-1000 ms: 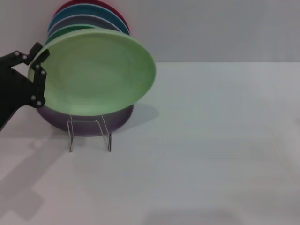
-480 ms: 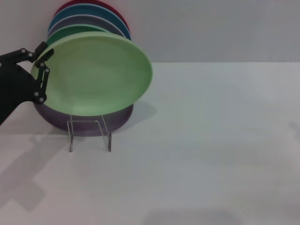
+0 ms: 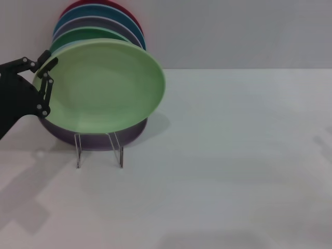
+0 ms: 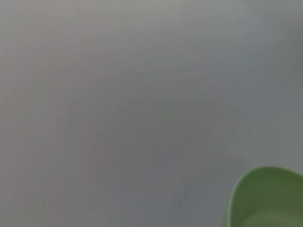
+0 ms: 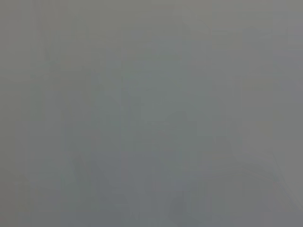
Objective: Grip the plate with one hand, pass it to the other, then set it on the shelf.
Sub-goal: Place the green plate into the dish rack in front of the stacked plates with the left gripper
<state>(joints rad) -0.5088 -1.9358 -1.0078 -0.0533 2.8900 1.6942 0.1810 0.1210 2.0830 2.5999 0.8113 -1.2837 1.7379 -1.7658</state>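
The light pastel-green plate (image 3: 101, 85) is held tilted, almost on edge, right in front of the row of plates in the shelf, a small wire rack (image 3: 98, 150). My left gripper (image 3: 44, 83) is shut on the plate's left rim, at the left edge of the head view. Part of the plate's rim also shows in the left wrist view (image 4: 267, 198). I cannot tell whether the plate touches the rack. My right gripper is out of view, and the right wrist view shows only plain grey.
The rack holds a lilac plate (image 3: 93, 137) at the front, then a darker green plate (image 3: 83, 35), a second lilac one, a blue plate (image 3: 98, 11) and a red one behind. The white table (image 3: 233, 155) spreads to the right and front. A wall stands behind the rack.
The plate has moved a little to the left and back toward the rack, and it stands more upright. My left gripper has kept its hold on the rim.
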